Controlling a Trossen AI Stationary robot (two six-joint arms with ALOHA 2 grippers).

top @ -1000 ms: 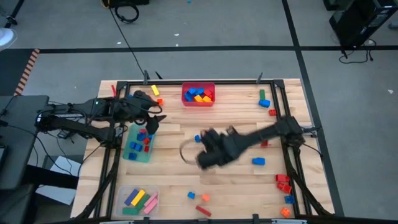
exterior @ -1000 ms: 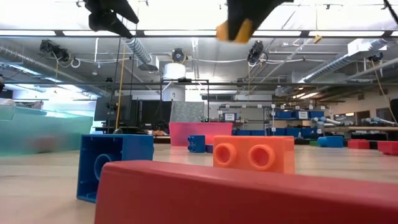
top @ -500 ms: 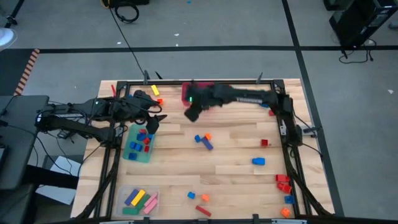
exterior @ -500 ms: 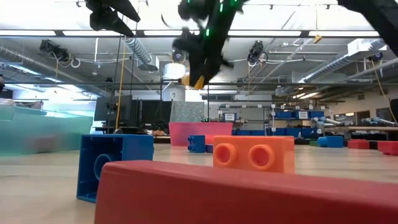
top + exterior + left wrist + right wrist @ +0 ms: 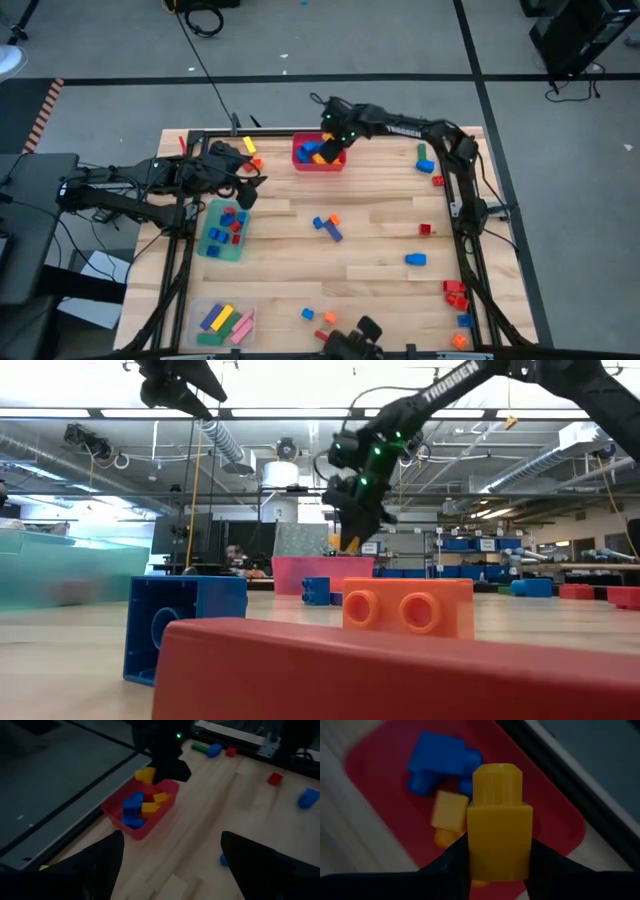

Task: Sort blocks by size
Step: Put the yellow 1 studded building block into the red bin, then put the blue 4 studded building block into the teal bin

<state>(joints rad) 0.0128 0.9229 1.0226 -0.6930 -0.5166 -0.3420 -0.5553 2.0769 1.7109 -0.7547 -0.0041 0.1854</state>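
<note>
My right gripper (image 5: 330, 146) hangs over the red bin (image 5: 300, 160) at the table's far edge, shut on a yellow block (image 5: 499, 832). The bin holds blue and yellow blocks (image 5: 140, 805). In the low view the gripper (image 5: 350, 530) shows just above the bin (image 5: 300, 572). My left gripper (image 5: 250, 190) waits open at the left, above the far end of the green bin (image 5: 208, 245), which holds small blue and red blocks. Loose blocks lie about the table, among them a blue and orange pair (image 5: 326, 224). My right gripper pinches the yellow block by two opposite sides (image 5: 476, 847) between its two fingers (image 5: 451, 865). The block's studded end (image 5: 498, 780) sticks out past the fingertips. The fingers slant down toward the far edge. The block is lifted clear above the red bin.
A clear bin (image 5: 200, 305) with long blocks stands at the near left. Loose blocks lie at the far right (image 5: 425, 160), mid right (image 5: 415, 259), near right (image 5: 455, 292) and near edge (image 5: 320, 320). A black frame (image 5: 470, 250) borders the table.
My right gripper has swung fast from the table's middle toward the far edge with the yellow block, sinking a little, and now hangs over the red bin. The blue and orange blocks it had covered show again at mid table.
</note>
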